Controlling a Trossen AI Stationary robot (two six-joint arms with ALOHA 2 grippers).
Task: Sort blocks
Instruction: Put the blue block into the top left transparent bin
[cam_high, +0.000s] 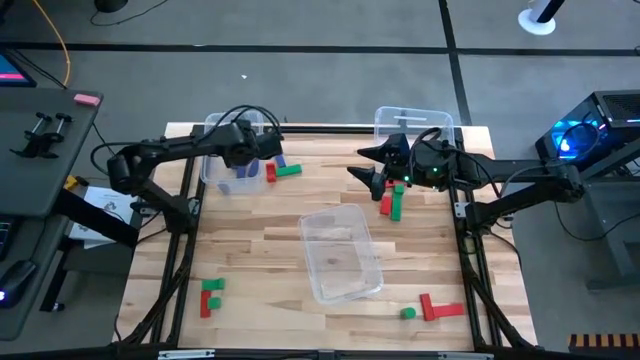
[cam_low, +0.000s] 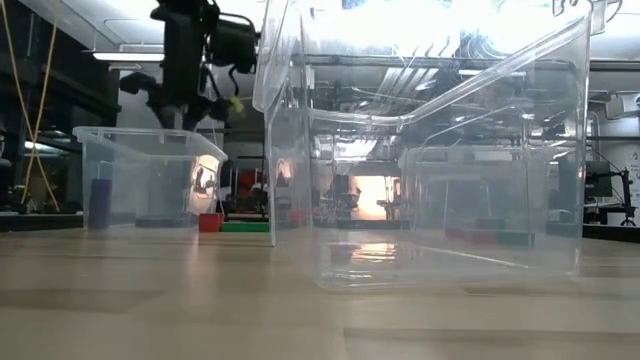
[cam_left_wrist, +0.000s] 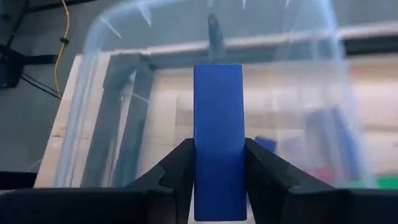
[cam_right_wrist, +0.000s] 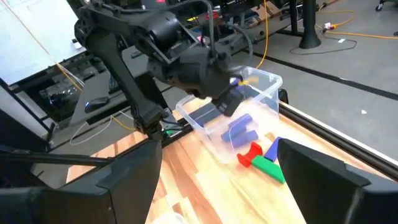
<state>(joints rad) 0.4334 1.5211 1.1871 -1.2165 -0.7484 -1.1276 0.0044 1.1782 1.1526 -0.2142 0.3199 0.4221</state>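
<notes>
My left gripper is shut on a blue bar block and hangs over the clear bin at the far left, which holds more blue blocks. A red block and a green block lie on the table beside that bin. My right gripper stands open in the air at the far right, nothing between its fingers; red and green blocks lie on the table near it. My left gripper pinches the blue bar between its two fingers, on the bar's two long sides, near one end. The bar lies along the fingers and sticks out past their tips. The fingers slant down over the bin. The bar is lifted clear.
A large clear bin stands mid-table and another at the far right edge. Red and green blocks lie near left and near right.
</notes>
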